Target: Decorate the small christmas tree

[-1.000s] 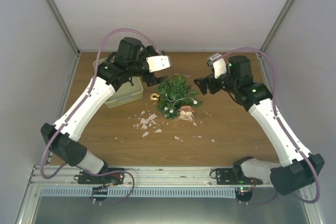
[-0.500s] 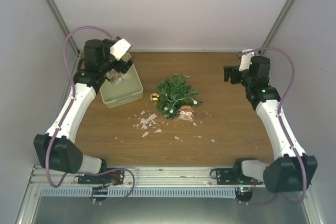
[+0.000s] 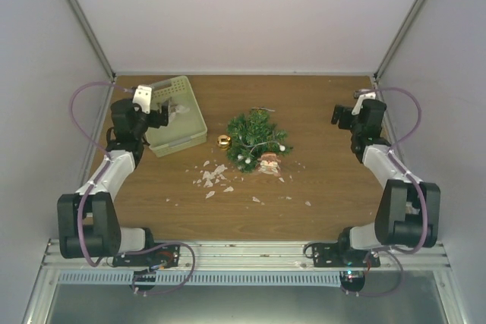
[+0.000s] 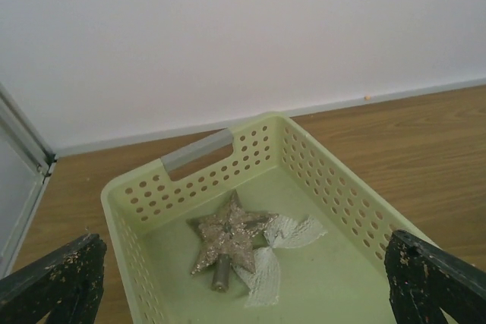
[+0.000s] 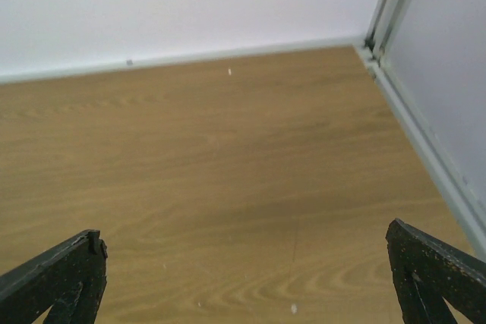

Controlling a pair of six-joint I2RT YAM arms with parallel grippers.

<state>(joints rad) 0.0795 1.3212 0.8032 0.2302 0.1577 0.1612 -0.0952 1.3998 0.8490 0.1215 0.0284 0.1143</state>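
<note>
Left gripper [image 3: 158,114], right gripper [image 3: 340,116]: both jaws wide, empty. Risk: star [image 4: 228,237] lying flat in basket [image 3: 196,131], upper left; fingers may skid, nudging basket

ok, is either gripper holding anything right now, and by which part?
Nothing held: the left gripper is open, facing the pale green perforated plastic basket; the right gripper is open over the wooden table.

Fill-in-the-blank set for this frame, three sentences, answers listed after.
1. The glittery star lies inside the pale green ____.
2. In the top view, the gold bauble sits just ____ of the small christmas tree.
3. The left gripper and the right gripper both stand ____.
Missing words: basket; left; open.
</note>
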